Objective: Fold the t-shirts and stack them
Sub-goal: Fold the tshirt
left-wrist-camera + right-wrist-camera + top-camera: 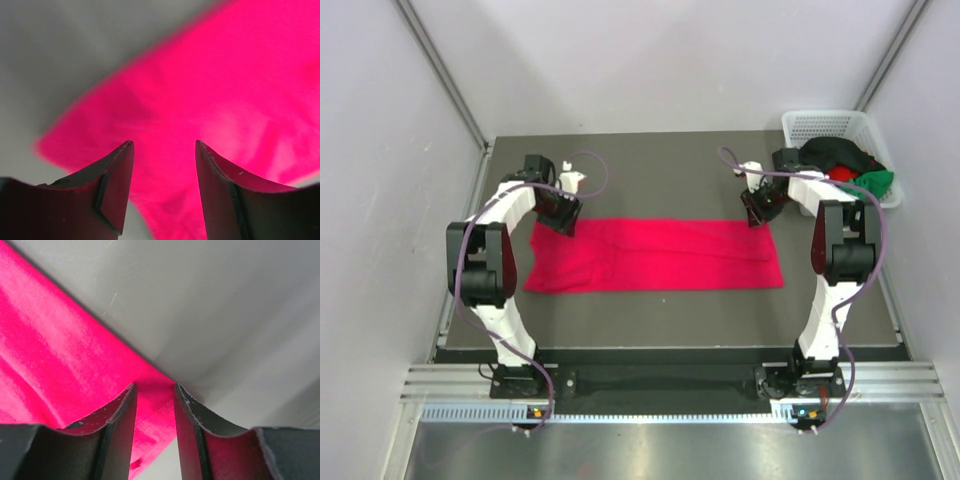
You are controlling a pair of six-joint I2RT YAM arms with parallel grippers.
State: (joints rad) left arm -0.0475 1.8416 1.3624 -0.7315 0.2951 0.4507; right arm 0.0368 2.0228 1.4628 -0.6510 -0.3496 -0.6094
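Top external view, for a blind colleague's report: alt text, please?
A crimson-pink t-shirt lies as a long band across the dark table, the left gripper and right gripper at its far corners. A white basket holds more clothes.

Pink t-shirt [655,255] spread flat, basket [820,125] far right

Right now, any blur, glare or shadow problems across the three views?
Top external: sharp, evenly lit, glare only on the metal sill at the frame's bottom. Left wrist: pink t-shirt blurred, fingers sharper. Right wrist: crisper, cloth weave visible, thin shadow along the shirt's edge.
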